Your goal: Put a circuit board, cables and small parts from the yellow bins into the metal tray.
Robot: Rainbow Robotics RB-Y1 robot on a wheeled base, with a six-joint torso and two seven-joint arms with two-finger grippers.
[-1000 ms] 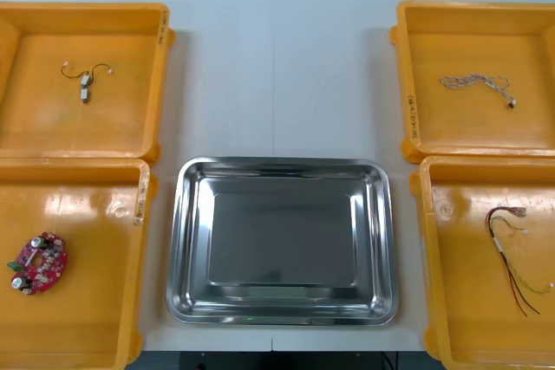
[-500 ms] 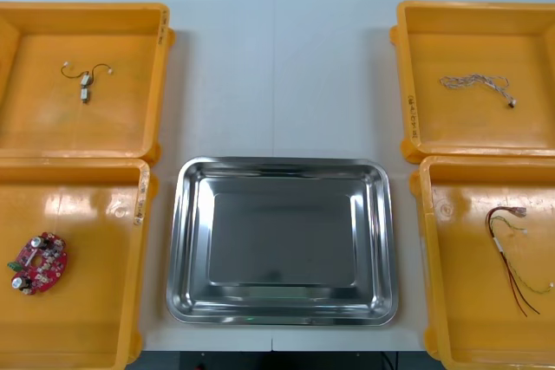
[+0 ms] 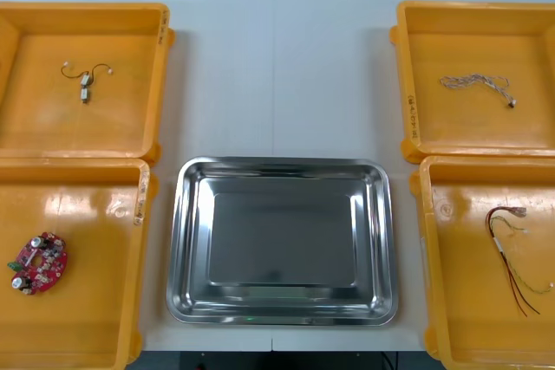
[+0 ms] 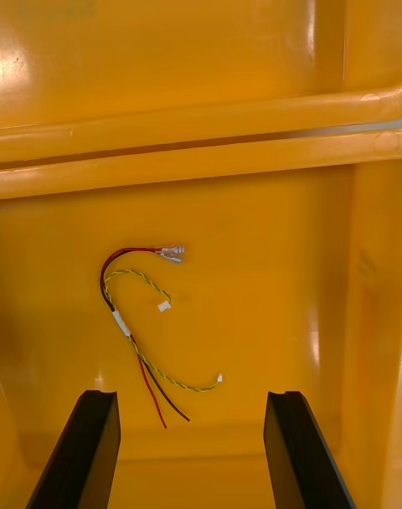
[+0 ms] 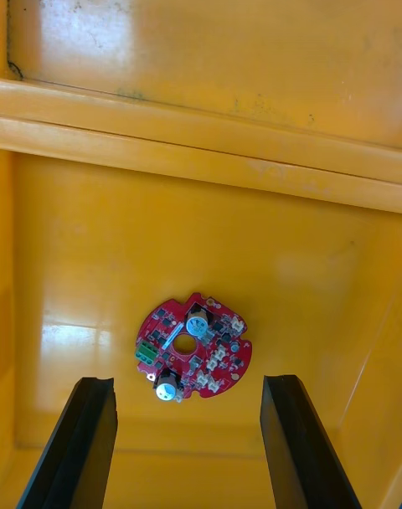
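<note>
Four yellow bins (image 3: 121, 123) flank the bare metal tray (image 3: 282, 316) on the light table (image 3: 277, 58). The left gripper (image 5: 188, 380) hangs spread above the near left bin, with the round red circuit board (image 5: 193, 354) lying between its fingers, touching neither. The right gripper (image 4: 192, 394) hangs spread above the near right bin. The red and yellow cable (image 4: 138, 325) lies between its fingers, nearer one. The rim stickers (image 3: 139, 205) carry writing too small to read.

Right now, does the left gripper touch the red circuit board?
Apart. In the left wrist view the left gripper stands open, and bare floor of the yellow bin shows between its fingers and the circuit board.
</note>
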